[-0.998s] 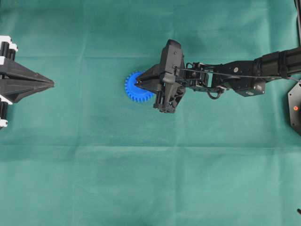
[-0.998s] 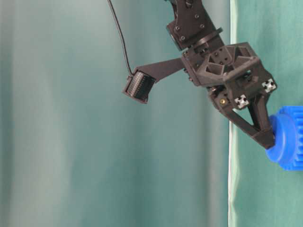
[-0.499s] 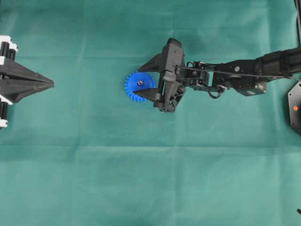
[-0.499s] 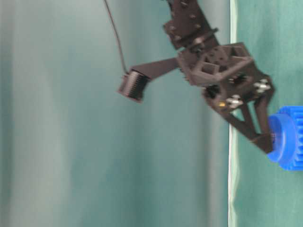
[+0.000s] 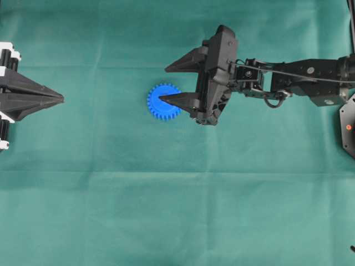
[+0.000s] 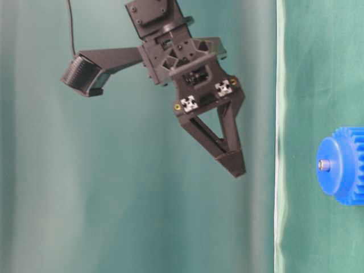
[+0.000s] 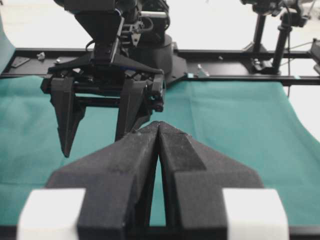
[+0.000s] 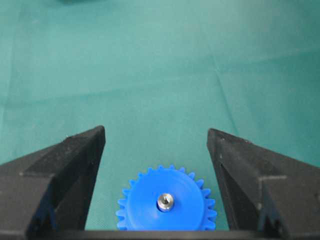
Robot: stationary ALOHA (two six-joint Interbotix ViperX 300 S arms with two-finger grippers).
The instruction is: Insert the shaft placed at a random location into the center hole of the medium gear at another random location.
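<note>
A: Two pincers are in sight. The right pincer (image 5: pixel 171 83) has its jaws spread wide, and nothing sits between them.

B: And where is the gear (image 5: pixel 164 102)?

A: Flat on the green surface (image 5: pixel 166 210), near the middle of the overhead view. From above, the tip of one right finger (image 5: pixel 178 100) overlaps it, but the table-level view shows the pincer lifted well clear of the gear, apart from it.

B: What about the shaft (image 8: pixel 165 201)?

A: It stands in the center hole. In the right wrist view its silvery round end shows at the middle of the blue face, with the two dark fingers standing either side of the gear and touching nothing. In the table-level view the small metal end pokes just out of the gear's raised hub.

B: Is the hole itself visible?

A: No, the shaft fills it.

B: The left pincer (image 5: pixel 62 99)?

A: At the left edge of the overhead view, well apart from the gear. Its jaws are pressed together; the left wrist view shows only a thin seam between the two fingers, and nothing is pinched. That camera also looks across the cloth at the right pincer, hanging with its fingers pointing down.

B: Anything else on the cloth?

A: Only faint creases that I can see.
</note>
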